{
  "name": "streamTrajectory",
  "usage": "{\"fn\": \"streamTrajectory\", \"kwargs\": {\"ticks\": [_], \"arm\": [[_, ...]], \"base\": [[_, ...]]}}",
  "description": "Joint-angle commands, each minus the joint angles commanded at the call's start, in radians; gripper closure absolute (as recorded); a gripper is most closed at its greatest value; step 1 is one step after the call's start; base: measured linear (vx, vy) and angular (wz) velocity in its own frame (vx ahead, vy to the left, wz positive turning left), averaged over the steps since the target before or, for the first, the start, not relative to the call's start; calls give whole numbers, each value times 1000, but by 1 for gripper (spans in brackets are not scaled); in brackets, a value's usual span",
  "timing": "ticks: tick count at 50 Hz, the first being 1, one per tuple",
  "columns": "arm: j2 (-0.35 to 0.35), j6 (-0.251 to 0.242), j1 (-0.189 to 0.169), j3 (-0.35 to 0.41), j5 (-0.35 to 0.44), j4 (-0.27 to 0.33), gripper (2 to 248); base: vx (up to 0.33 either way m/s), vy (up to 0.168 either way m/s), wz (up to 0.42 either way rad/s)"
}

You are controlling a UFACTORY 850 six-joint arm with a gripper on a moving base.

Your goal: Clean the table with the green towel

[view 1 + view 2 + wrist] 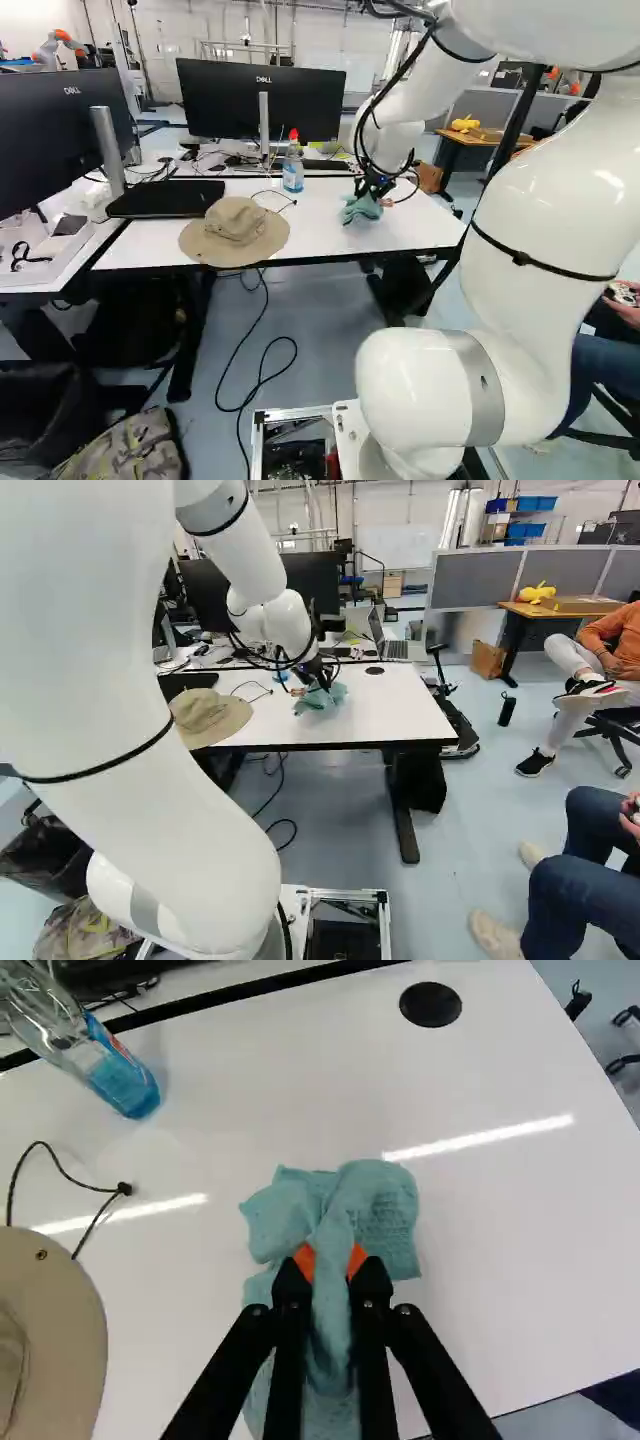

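The black two-fingered pincer [325, 679] is closed on a gathered fold of the pale blue-green cloth towel [385, 1205], its orange pads [306, 1259] pressing from both sides. The towel's loose folds spread around and ahead of the fingertips, low over the white rectangular worktop [500, 1260]. In the left base view, the tan fabric brimmed hat [235, 232] lies left of the towel at the worktop's near edge, a thin black cord [272, 193] looping beside it. Beyond the hat stands a clear plastic bottle of blue liquid with a red top [293, 170]. A flat black disc [375, 670] sits on the worktop's far side, right of the towel in the right base view. Past the worktop stands a wide black monitor [215, 100].
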State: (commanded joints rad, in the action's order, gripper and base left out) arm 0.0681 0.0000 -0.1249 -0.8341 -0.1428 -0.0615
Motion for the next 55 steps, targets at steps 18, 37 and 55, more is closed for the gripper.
{"fn": "streamTrajectory", "kwargs": {"ticks": [18,37,55], "arm": [[7,0,63,-7,23,0,197],[5,0,129,-5,28,0,197],[8,0,191,-9,28,0,197]], "base": [[0,0,0],[0,0,0],[0,0,0]]}}
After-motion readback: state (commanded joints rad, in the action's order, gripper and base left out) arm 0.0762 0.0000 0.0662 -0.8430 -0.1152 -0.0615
